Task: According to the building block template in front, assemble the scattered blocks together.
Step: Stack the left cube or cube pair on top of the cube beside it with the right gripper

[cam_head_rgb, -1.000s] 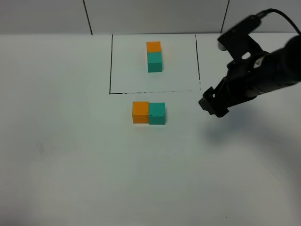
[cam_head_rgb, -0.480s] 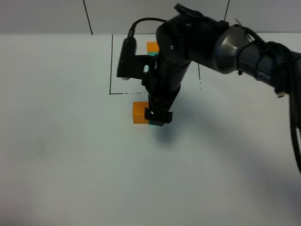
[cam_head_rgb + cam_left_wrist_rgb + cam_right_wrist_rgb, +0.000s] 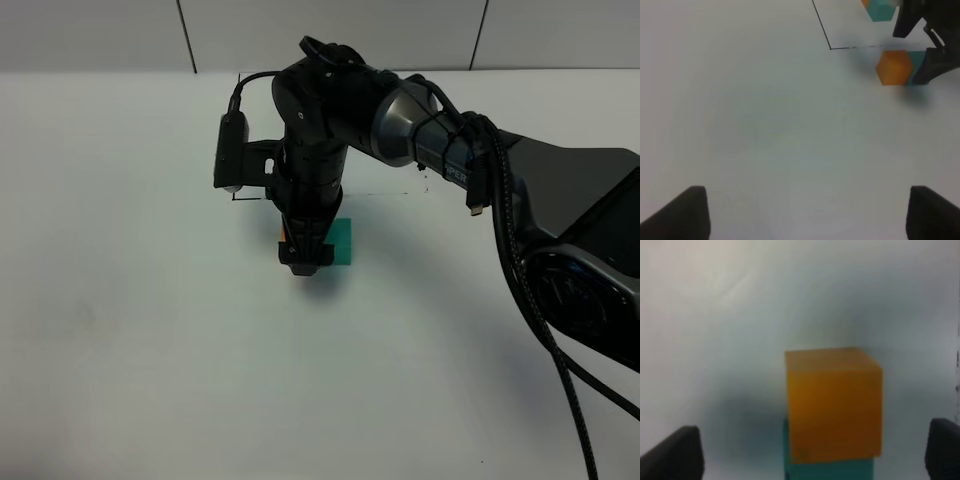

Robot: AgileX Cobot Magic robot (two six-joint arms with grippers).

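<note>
The scattered orange cube and teal cube sit side by side, touching, on the white table. In the high view my right gripper hangs right over the orange cube and hides most of it; the teal cube shows beside it. In the right wrist view the right gripper is open, fingers wide on both sides of the cubes. The left wrist view shows the orange cube, the template's teal cube and its black frame line. My left gripper is open and empty, far from the cubes.
The right arm stretches across the middle and covers the template in the high view; only bits of the black frame line show. Cables hang from the arm at the right. White table all around.
My right arm has swung in from the right side to the cubes. It came down at the teal cube, then shifted left over the orange cube. The cubes have not moved.
</note>
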